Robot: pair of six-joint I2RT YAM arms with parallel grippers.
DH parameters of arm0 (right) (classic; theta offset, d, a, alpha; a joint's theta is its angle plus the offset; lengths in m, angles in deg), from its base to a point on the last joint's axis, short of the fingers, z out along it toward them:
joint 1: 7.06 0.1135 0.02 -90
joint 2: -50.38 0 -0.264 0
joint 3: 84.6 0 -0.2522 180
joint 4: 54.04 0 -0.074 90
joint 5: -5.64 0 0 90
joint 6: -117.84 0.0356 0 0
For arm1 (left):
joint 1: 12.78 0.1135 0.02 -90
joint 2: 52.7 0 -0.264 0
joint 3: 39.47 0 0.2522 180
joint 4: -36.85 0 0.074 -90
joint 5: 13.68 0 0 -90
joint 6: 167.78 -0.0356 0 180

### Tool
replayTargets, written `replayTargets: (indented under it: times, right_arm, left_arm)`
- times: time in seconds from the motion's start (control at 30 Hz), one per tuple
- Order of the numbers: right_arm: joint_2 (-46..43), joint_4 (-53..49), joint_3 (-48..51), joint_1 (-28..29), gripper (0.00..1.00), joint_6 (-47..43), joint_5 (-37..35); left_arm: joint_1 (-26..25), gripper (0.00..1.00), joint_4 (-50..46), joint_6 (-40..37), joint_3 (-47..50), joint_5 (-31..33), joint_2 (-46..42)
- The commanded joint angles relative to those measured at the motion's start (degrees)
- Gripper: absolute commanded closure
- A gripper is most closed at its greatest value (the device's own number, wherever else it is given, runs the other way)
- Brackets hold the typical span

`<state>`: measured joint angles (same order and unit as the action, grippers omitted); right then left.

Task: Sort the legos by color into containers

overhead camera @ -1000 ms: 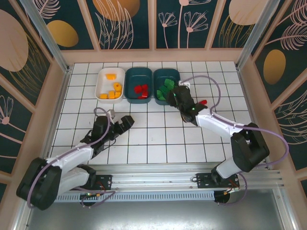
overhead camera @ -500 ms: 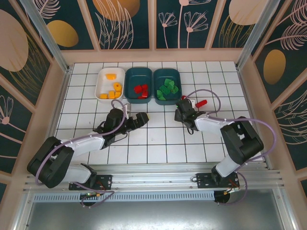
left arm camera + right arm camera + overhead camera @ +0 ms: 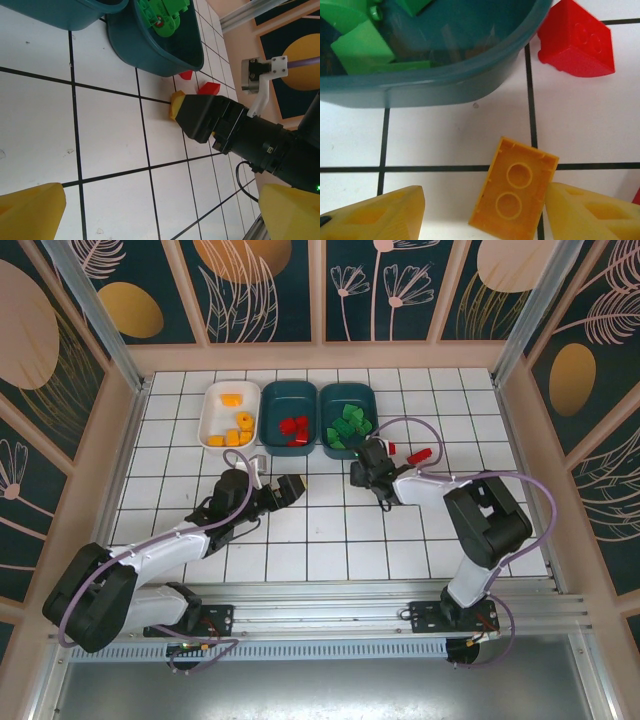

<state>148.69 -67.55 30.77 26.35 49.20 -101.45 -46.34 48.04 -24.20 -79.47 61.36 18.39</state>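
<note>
1. White tray (image 3: 212, 410), far left of the row: holds the orange-yellow bricks (image 3: 238, 430) sorted so far. One colour per tray.
2. Left gripper (image 3: 288, 490): low over the tiled table (image 3: 330, 540) in front of the trays, fingers spread as wide as they go, nothing between them. Judged to be parked and aimed toward the right arm's work area so that its camera watches the pickup.
3. Middle teal tray (image 3: 290, 387): red bricks (image 3: 294, 426) only.
4. Right teal tray (image 3: 347, 388): green bricks (image 3: 348, 422), heaped.
5. Right gripper (image 3: 362, 472): down at the table just in front of the green tray, fingers partly open and straddling a loose orange-yellow brick (image 3: 515, 192). The brick lies hollow side up and is skewed to the tile lines. The right finger is at its edge and there is a clear gap on the left side, so it is not yet clamped. Judged step: close, lift, carry to the white tray.
6. Two loose red bricks (image 3: 420, 454) lie on the tiles right of the green tray, unsorted.
7. Writing: none legible on bricks, trays or grippers.
</note>
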Motion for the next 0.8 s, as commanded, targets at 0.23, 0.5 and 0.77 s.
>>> replayTargets:
  times: [0.23, 0.5, 0.77]
  right_arm:
    - [2.4, 2.1, -0.6, -1.7, 0.36, 3.6, 3.8]
    - [4.6, 3.5, -2.8, -1.8, 0.49, 5.5, 5.1]
    - [2.1, 3.8, -5.6, 3.5, 0.79, 5.1, 3.3]
  left_arm:
    - [-0.2, 0.02, -3.3, -1.5, 0.2, 3.7, -0.4]
    - [-0.2, 0.02, -8.7, -1.9, 0.1, 9.5, -3.4]
    - [4.0, 0.02, -20.5, -0.6, -0.2, 17.1, -11.7]
